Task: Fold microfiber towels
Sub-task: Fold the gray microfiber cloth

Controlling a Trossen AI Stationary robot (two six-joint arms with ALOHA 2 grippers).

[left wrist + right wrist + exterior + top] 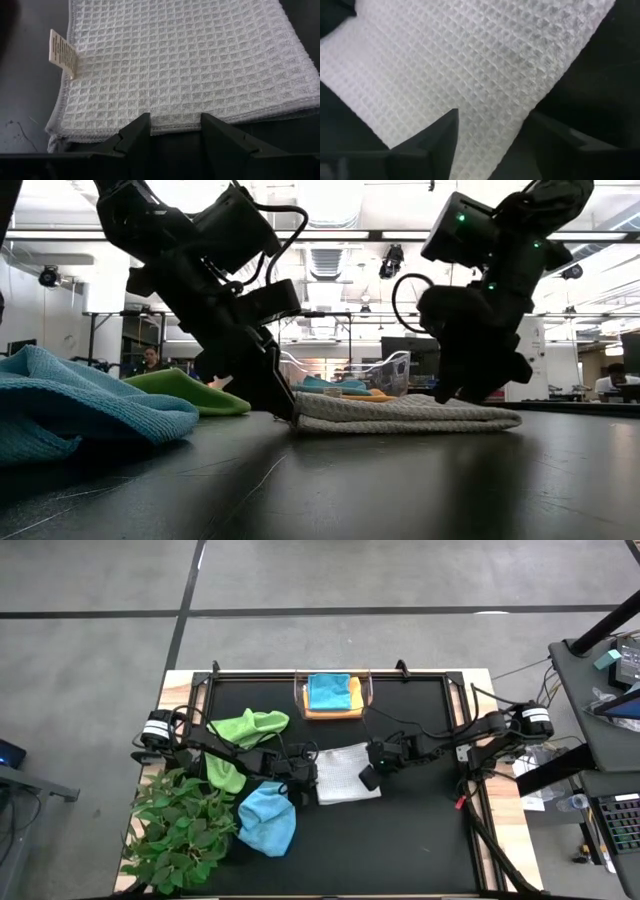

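the folded grey-white towel point(348, 774) lies flat mid-tabletop point(420, 840); the left gripper point(175, 131) sits at one edge, fingers apart, the right gripper point(492, 127) over the opposite side, fingers spread, neither clamping it

Grey-white waffle-weave towel point(348, 774) lay folded flat mid-table, paper tag point(63, 53) at one edge, as I saw it. Lime green towel point(243, 730) lay crumpled to its left. Light blue towel point(268, 819) bunched near the front. Teal towel point(328, 691) sat folded atop the yellow-orange one point(352, 700) at the back.
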